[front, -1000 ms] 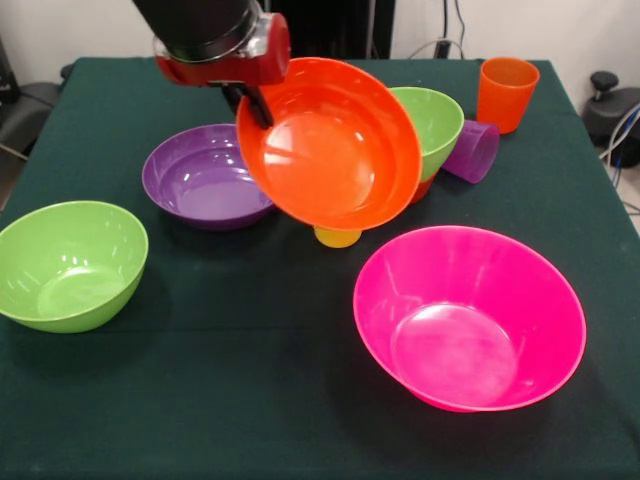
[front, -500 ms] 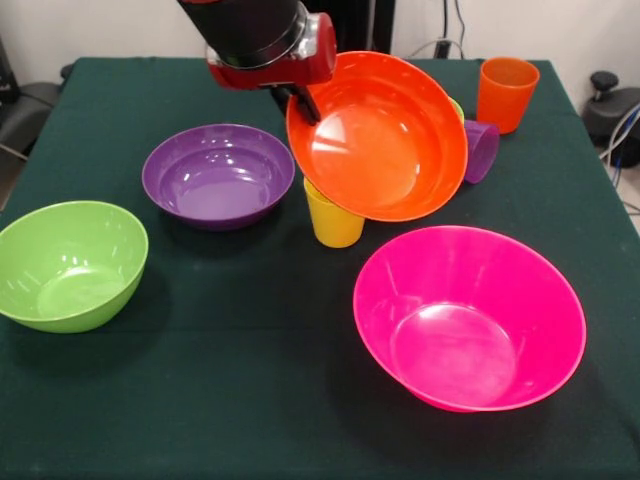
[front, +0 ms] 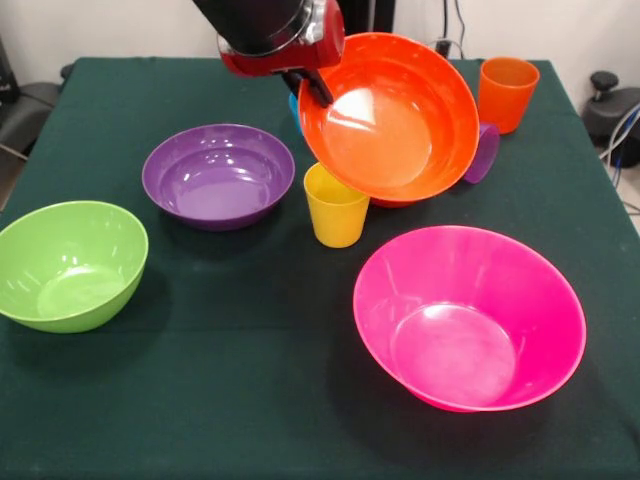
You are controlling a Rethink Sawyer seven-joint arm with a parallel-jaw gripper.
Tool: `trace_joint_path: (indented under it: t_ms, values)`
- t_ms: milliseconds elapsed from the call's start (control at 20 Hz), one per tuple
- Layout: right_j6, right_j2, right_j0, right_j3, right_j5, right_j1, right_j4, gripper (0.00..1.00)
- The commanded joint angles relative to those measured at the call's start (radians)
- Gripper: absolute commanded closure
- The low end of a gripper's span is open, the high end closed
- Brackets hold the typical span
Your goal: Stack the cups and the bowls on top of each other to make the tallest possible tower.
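My gripper (front: pixel 312 88) is shut on the rim of the large orange bowl (front: pixel 395 118) and holds it tilted in the air, its opening towards the camera. Below it stands the yellow cup (front: pixel 335 206). The huge pink bowl (front: pixel 468 316) sits near and to the right. The purple bowl (front: pixel 217 175) and a green bowl (front: pixel 68 264) sit on the left. The orange cup (front: pixel 505 93) stands at the far right. The purple cup (front: pixel 486 152) peeks out behind the held bowl. A sliver of blue (front: pixel 294 108) shows behind the gripper. The second green bowl is hidden, and only a sliver of the small orange bowl shows below the held bowl.
The table (front: pixel 230 390) has a dark green cloth. Its near left part bears nothing.
The gripper has carried the large orange bowl to the right and slightly up. The yellow cup, once mostly hidden, now shows for the most part; the far green bowl is now covered.
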Motion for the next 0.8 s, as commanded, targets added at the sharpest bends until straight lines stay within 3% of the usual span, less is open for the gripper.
trace_joint_path:
  t_ms: [50,550,800]
  values:
    - [-0.019,0.108,-0.023,0.142,-0.003,-0.066,0.015,1.00]
    - [-0.013,0.123,-0.028,0.171,0.036,-0.086,0.005,1.00]
    - [-0.009,0.129,-0.024,0.135,0.084,-0.069,-0.007,1.00]
